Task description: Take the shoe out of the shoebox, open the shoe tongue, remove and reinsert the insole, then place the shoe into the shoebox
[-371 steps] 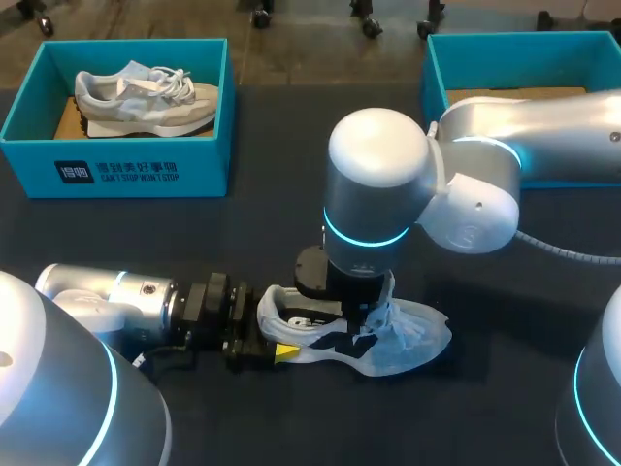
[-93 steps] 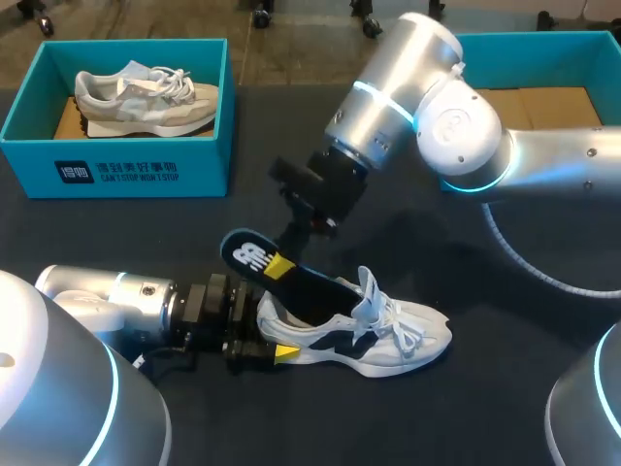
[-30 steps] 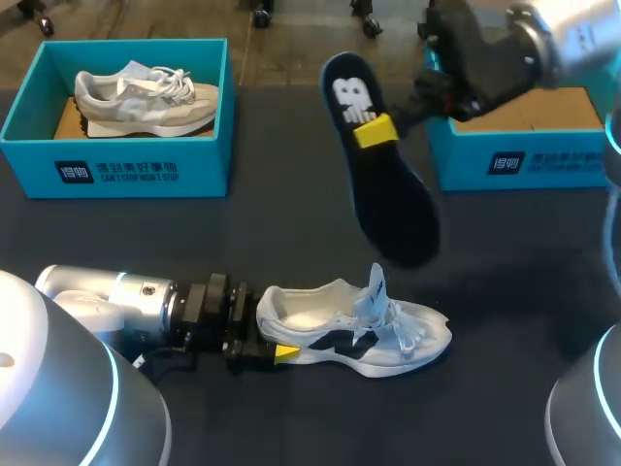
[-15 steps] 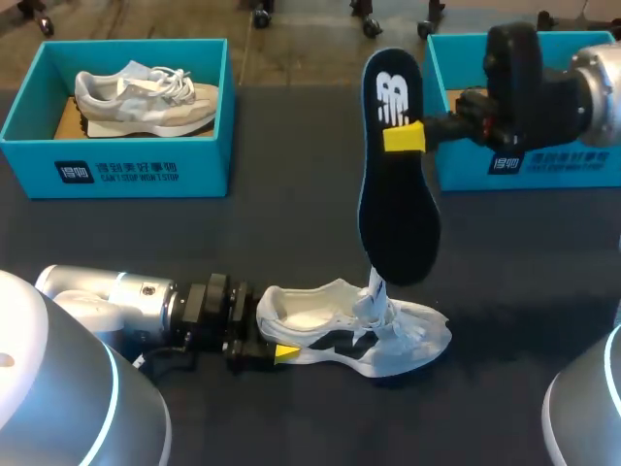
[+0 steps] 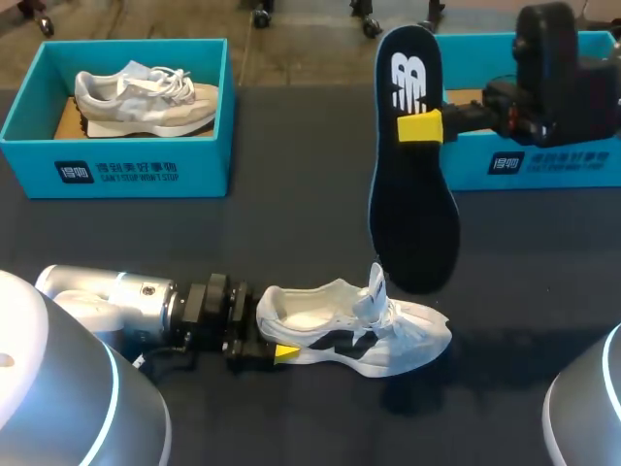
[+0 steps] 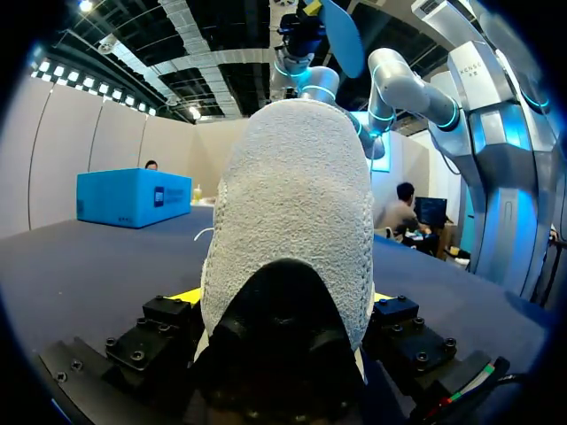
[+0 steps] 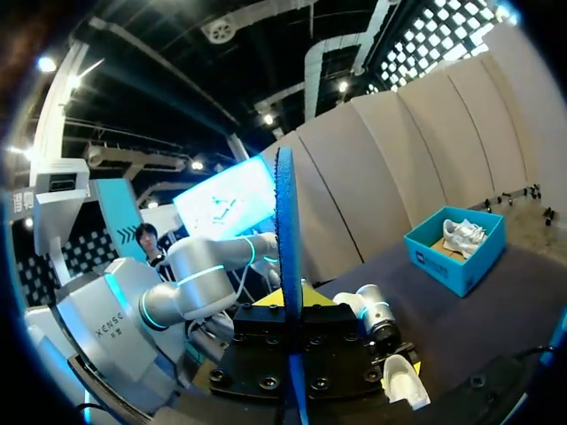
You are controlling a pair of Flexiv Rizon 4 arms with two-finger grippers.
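A white shoe point(image 5: 359, 335) with a dark side mark lies on its sole on the dark table, toe to the right, tongue standing up. My left gripper point(image 5: 260, 342) lies flat on the table, its fingers on both sides of the heel point(image 6: 292, 221), holding it. The dark insole point(image 5: 412, 194) hangs nearly upright in the air above the shoe's toe end, heel end up. My right gripper point(image 5: 422, 126) is shut on its upper part. In the right wrist view the insole point(image 7: 288, 248) runs edge-on between the fingers of the right gripper point(image 7: 291, 312), with the shoe point(image 7: 403, 381) below.
A teal shoebox point(image 5: 116, 170) at the back left holds a second pale shoe point(image 5: 146, 97). Another teal shoebox point(image 5: 543, 165) stands at the back right, behind my right arm. Bare tabletop lies between the boxes and in front of the shoe.
My right arm has carried the insole to the right and turned it more upright. The left gripper and the shoe have stayed where they were.
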